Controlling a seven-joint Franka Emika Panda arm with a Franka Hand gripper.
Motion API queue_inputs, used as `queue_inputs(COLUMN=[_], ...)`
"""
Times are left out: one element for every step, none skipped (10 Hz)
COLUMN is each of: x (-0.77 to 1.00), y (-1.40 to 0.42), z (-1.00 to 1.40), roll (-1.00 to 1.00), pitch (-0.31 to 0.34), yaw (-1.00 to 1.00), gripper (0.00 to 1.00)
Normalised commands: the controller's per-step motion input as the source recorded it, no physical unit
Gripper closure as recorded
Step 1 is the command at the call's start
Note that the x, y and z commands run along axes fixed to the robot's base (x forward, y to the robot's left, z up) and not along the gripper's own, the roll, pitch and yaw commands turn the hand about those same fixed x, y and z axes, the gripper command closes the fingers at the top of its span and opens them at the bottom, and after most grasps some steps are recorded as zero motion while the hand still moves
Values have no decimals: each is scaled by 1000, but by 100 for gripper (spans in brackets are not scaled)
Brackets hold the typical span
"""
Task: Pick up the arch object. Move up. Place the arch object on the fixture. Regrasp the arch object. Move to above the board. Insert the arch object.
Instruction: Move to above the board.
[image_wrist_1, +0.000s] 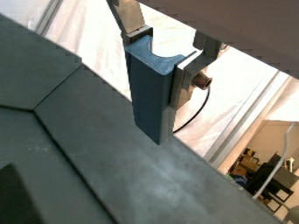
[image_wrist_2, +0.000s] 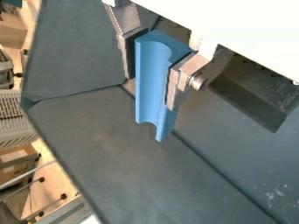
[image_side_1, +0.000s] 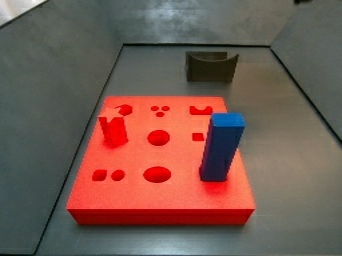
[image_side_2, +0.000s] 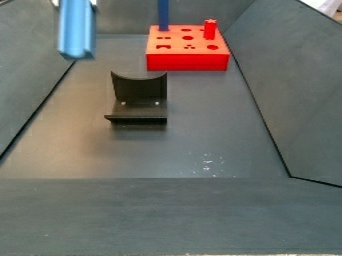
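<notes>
Hanging between the fingers (image_wrist_2: 177, 74), the arch (image_wrist_2: 153, 86) looks rigid, light and smooth, so a firm pinch on its flat sides suits it. The gripper (image_wrist_1: 163, 54) is clamped on its upper end in both wrist views, and most of the piece dangles below the pads. It rides high in the air (image_side_2: 76, 27), well apart from the fixture (image_side_2: 138, 97) and board (image_side_2: 187, 49).

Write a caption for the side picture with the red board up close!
Red board carrying a blue pillar, dark fixture behind.

The gripper (image_wrist_2: 155, 72) hangs high, its 2 fingers (image_wrist_2: 177, 83) clamped shut.
</notes>
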Motion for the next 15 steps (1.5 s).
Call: queue_inputs(x=[187, 172, 163, 154, 119, 86, 56, 31, 25, -620, -628, -645, -664, -667, -679], y=[154, 135, 116, 104, 67, 39, 17, 2, -5, -1000, -1000, -1000, -1000, -1000, -1000], z=[1000, 1000, 1000, 1000, 919, 749, 591, 438, 232, 17, 21, 24, 12, 15, 14], roll=[-46, -51, -56, -56, -52, -58, -60, -60, -60, -1000, -1000, -1000, -1000, -1000, -1000], pitch=[118, 97, 84, 81, 68, 60, 53, 49, 46, -18, -29, -43, -62, -63, -64], yaw=[130, 136, 133, 127, 117, 108, 100, 92, 78, -76, -81, -83, -91, -94, -102], gripper=[100, 100, 100, 100, 100, 100, 100, 100, 100, 100, 100, 100, 100, 100, 100])
